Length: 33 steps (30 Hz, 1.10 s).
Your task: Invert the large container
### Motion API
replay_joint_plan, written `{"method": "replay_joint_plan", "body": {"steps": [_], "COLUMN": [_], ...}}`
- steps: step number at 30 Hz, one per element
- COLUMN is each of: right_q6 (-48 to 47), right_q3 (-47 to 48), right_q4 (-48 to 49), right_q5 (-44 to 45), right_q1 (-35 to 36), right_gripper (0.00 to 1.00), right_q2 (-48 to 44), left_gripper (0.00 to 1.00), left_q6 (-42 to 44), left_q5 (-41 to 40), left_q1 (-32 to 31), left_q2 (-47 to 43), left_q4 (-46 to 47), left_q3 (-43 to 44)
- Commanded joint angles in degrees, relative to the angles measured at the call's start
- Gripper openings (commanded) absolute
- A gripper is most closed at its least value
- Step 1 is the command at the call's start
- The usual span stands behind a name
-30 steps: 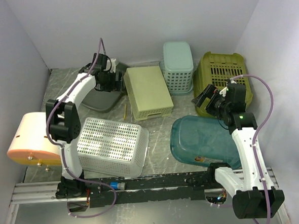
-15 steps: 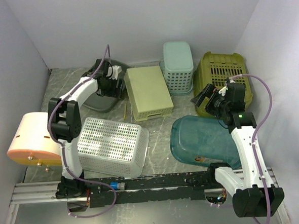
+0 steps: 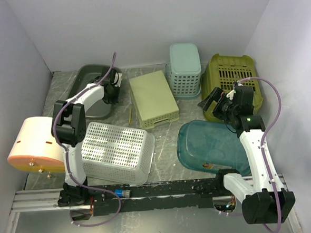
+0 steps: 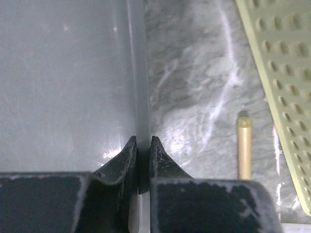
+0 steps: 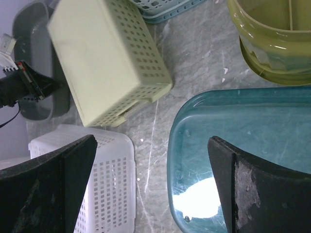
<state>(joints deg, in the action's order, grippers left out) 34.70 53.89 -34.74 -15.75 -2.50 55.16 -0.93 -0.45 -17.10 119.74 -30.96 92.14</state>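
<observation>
Lower than a second ago, the left gripper (image 4: 141, 141) has swung down with the grey tub (image 3: 91, 78), which now lies at the back-left of the table with its hollow showing. The pale perforated basket (image 3: 153, 98) beside it has been nudged askew. The gripper's fingers are pinched tight on the tub's thin rim, one inside the wall and one outside, a hold I judge is meant to lever the tub over by its edge. The right gripper (image 3: 216, 99), spread wide and holding nothing, hovers over the teal bin (image 3: 210, 145), clear of the work.
</observation>
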Motion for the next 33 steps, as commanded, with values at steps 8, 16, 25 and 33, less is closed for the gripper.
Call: {"method": "replay_joint_plan", "body": {"steps": [8,16,25,33], "right_q6": [-0.2,-0.5,-0.4,-0.3], "right_q3": [-1.4,-1.1,-1.0,-0.8], "right_q4": [2.4,1.9,1.6,1.5], "right_q5": [-1.1,-0.7,-0.8,-0.9], "right_q1": [0.3,0.3,0.3,0.5], "right_gripper": [1.00,1.00,1.00,1.00], "right_q2": [0.6,0.3,0.1,0.0], "left_gripper": [0.07,0.07,0.07,0.07], "left_q6": [-6.6,-8.2,-23.6,-51.9], "left_q5": [-7.4,6.9,38.8,63.1], "left_q1": [2.5,2.7,11.2,16.8], "left_q2": [-10.5,-16.7,-23.7,-28.2], "left_q4": [-2.3,-5.8,5.3,39.7], "left_q3": [-4.0,5.2,3.0,-14.3]}}
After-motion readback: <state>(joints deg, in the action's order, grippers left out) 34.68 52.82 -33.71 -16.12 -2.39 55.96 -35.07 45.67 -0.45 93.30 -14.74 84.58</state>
